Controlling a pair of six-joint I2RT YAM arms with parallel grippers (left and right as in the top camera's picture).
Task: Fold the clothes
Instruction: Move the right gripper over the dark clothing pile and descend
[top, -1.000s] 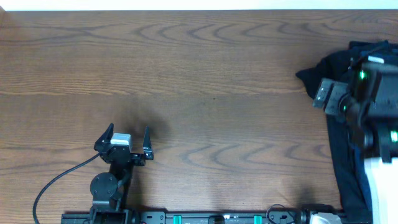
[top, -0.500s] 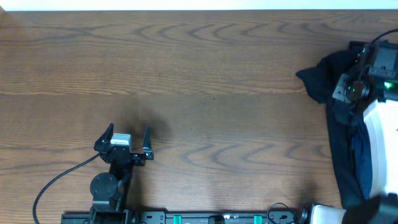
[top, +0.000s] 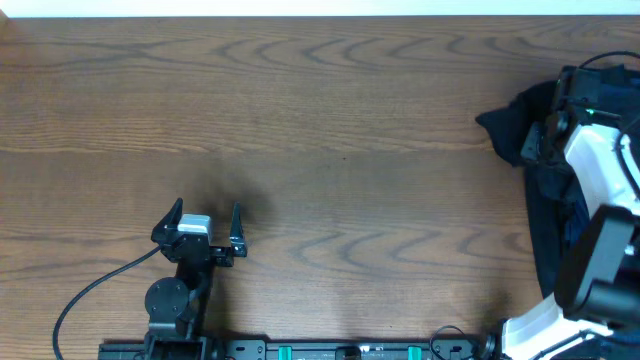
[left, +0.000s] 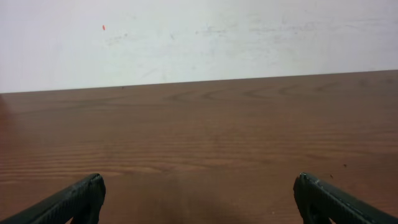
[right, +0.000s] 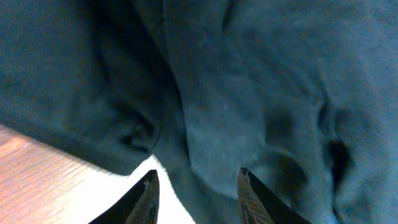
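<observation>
Dark heap of clothes (top: 510, 125) at the right edge of the table (top: 330, 120), long axis running near-to-far along that edge, 1 pointed corner poking left onto bare brown wood grain. Right gripper (right: 196, 190) at the heap's far end, 2 fingers partly apart against navy folds; pinching cloth or not, impossible to tell. Left gripper (top: 206, 212) well apart at front-left, spread wide over bare wood, holding nothing. Plain white wall (left: 199, 37) beyond the far edge.

Navy-black clothes (top: 512, 125), brown wood-grain table (top: 330, 130)
</observation>
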